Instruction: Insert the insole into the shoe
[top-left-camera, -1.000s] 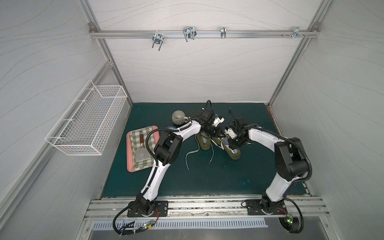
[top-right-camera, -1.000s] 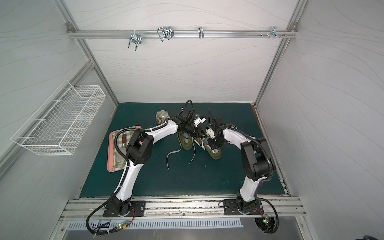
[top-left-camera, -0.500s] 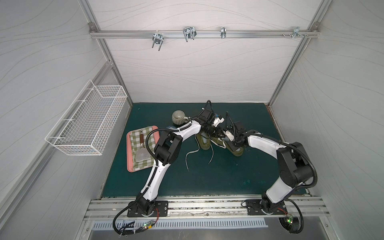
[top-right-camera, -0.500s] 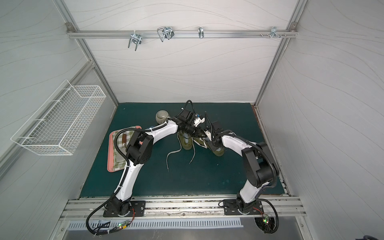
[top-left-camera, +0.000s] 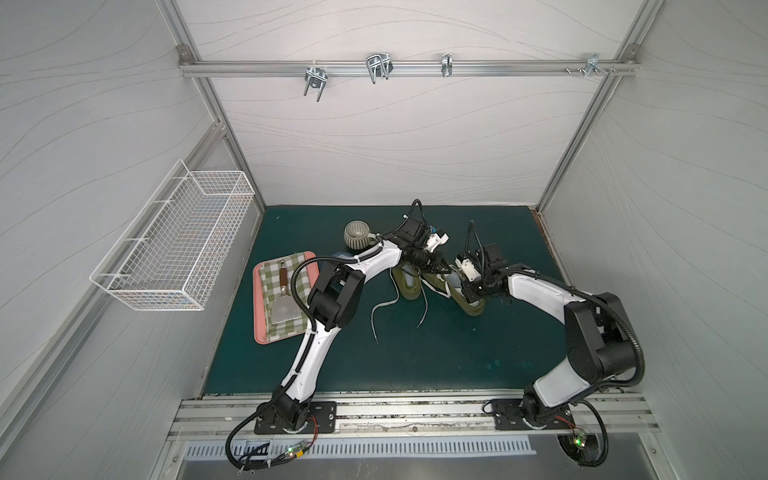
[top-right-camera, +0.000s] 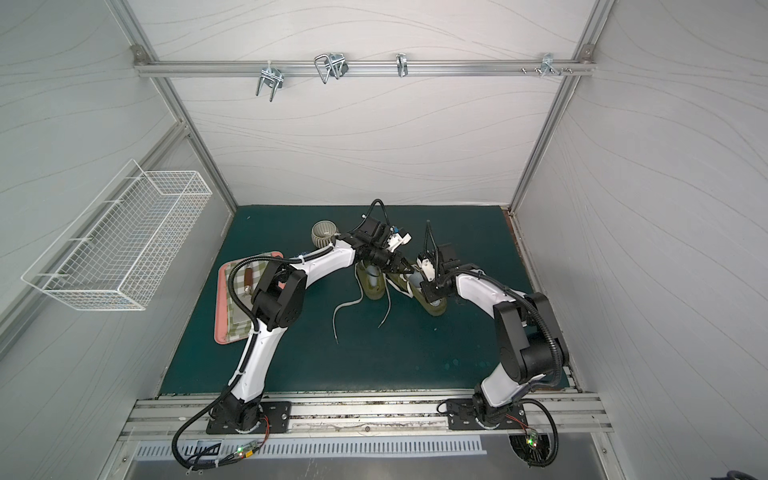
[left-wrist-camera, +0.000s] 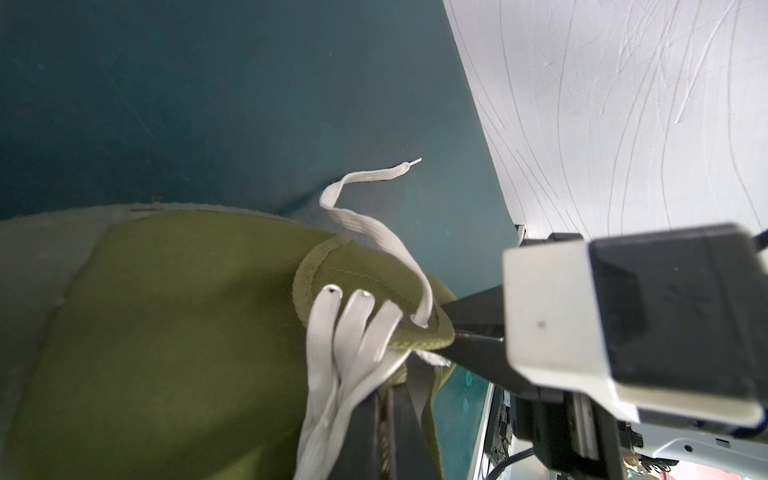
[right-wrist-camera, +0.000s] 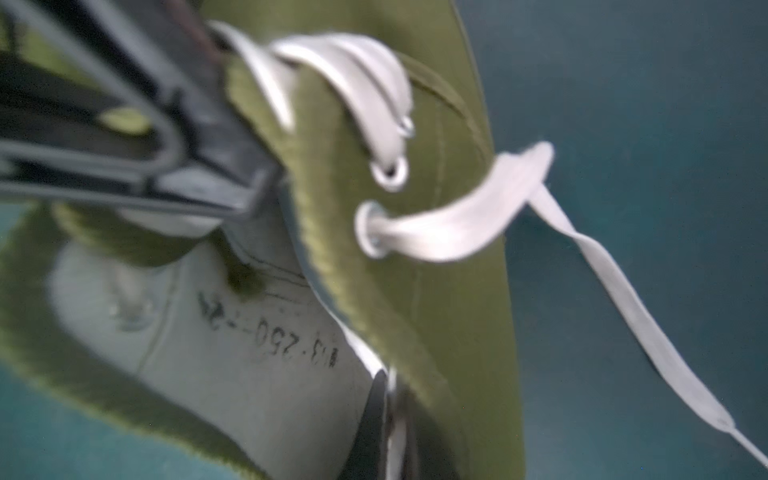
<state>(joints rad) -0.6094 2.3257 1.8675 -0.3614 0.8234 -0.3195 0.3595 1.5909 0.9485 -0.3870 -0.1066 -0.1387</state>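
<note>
Right wrist view alone shows printing (right-wrist-camera: 266, 332) inside olive sneaker (right-wrist-camera: 436, 291); left gripper (left-wrist-camera: 388, 415) clamps its rim and right gripper (right-wrist-camera: 388, 399) reaches inside.

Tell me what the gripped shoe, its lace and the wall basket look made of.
The shoe: olive woven cloth, probably canvas, matte; fine weave and stitched rim show.
The lace: flat white ribbed tape, likely cotton or polyester.
The basket: white-coated wire, probably steel; thin open grid.
</note>
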